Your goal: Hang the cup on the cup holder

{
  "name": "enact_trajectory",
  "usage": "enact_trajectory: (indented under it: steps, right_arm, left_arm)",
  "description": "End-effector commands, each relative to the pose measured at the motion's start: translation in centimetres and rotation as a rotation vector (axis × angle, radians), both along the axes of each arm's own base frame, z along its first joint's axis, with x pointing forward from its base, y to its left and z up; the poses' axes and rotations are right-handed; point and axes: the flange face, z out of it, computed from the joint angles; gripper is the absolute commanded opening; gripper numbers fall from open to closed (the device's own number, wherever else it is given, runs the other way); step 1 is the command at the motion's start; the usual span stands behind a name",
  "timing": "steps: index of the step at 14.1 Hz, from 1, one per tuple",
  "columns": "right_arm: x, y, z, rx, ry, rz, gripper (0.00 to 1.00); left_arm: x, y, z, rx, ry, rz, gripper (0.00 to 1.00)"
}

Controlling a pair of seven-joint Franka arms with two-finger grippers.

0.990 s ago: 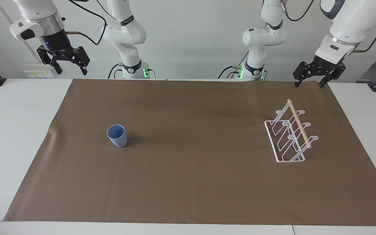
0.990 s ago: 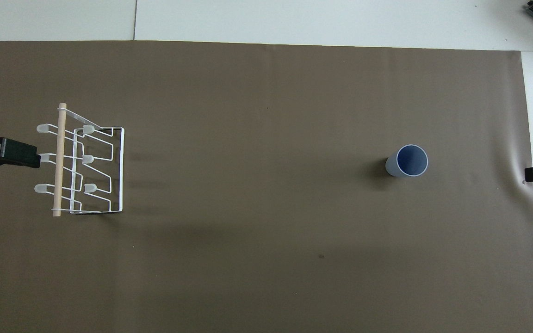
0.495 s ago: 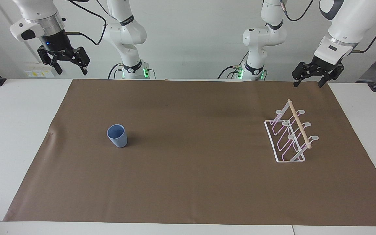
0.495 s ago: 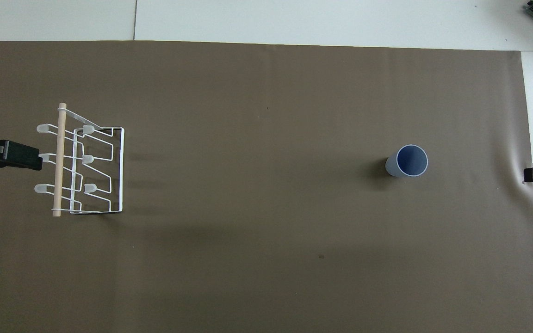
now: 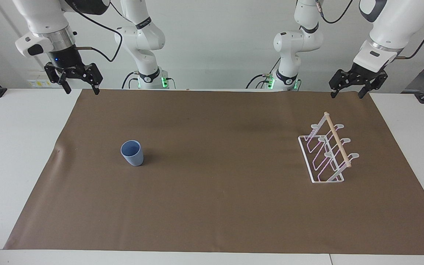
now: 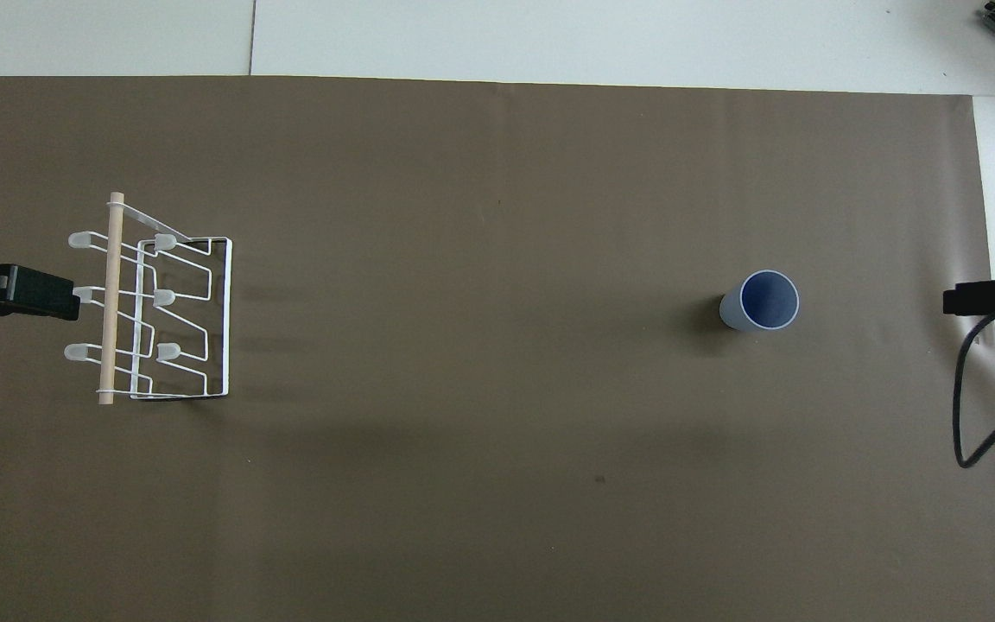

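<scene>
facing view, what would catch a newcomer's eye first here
A small blue cup stands upright and alone on the brown mat, toward the right arm's end. A white wire cup holder sits toward the left arm's end. The right gripper and the left gripper hang open, holding nothing.

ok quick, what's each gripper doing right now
Left gripper: open, empty, raised above the mat's edge.
Right gripper: open, empty, raised above the mat's edge.
</scene>
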Motion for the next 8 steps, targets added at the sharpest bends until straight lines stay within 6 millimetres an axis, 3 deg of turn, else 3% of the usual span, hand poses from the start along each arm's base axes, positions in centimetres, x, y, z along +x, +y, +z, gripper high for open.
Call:
enact_trajectory:
  steps: [1,8]
  right_arm:
    - [0.7,1.0,-3.2,0.015,-0.021,0.037,1.00]
    - [4.1,1.5,-12.4,0.016,-0.020,0.043,1.00]
  left_arm:
    - [-1.0,-0.1,-0.1,0.009,-0.020,0.002,1.00]
    - [-1.1,-0.1,-0.3,0.009,-0.017,0.002,1.00]
